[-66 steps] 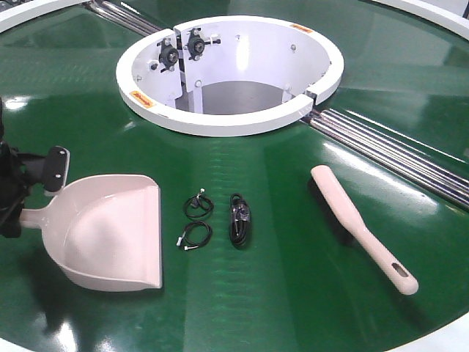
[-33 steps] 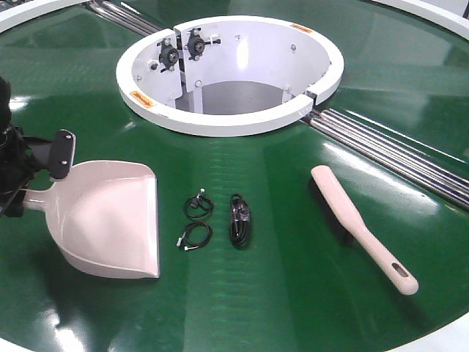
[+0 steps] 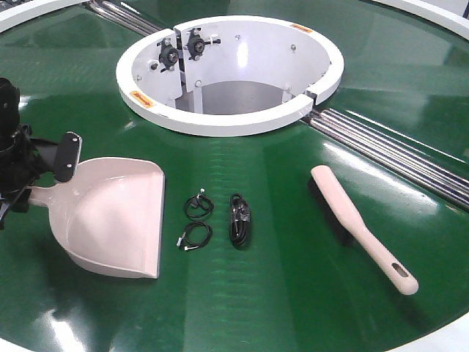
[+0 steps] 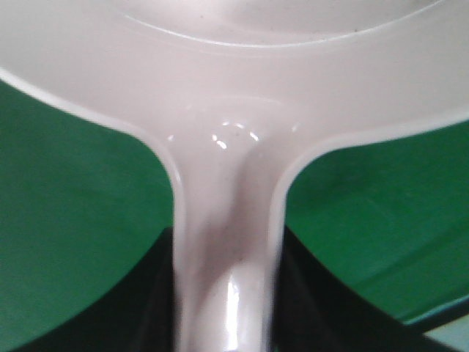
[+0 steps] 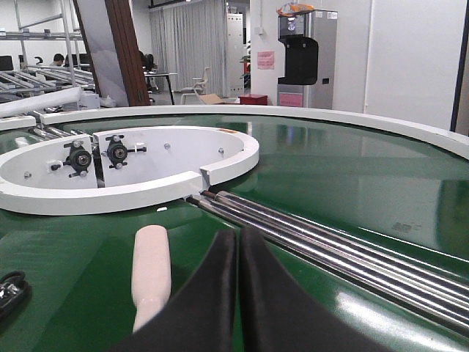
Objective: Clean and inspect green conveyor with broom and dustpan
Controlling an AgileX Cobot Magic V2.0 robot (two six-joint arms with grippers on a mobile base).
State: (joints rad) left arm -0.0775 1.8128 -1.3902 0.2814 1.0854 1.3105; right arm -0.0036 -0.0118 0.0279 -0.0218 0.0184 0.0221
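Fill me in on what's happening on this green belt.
The left gripper is shut on the dustpan by its handle, the pan on or just above the green conveyor, its lip facing the small black cables. The broom lies untouched further right. The right gripper, shut and empty, hangs above the belt near the broom.

The left gripper runs off the front view's left edge and covers the end of the dustpan's handle. In the left wrist view the dustpan is blurred and cut off at top and bottom, and the jaws are only dark smears beside its handle. In the right wrist view the right gripper's closed jaws sit beside the brush. The left edge clips a black cable bundle. The ends of the thin cable loops are too small to make out.
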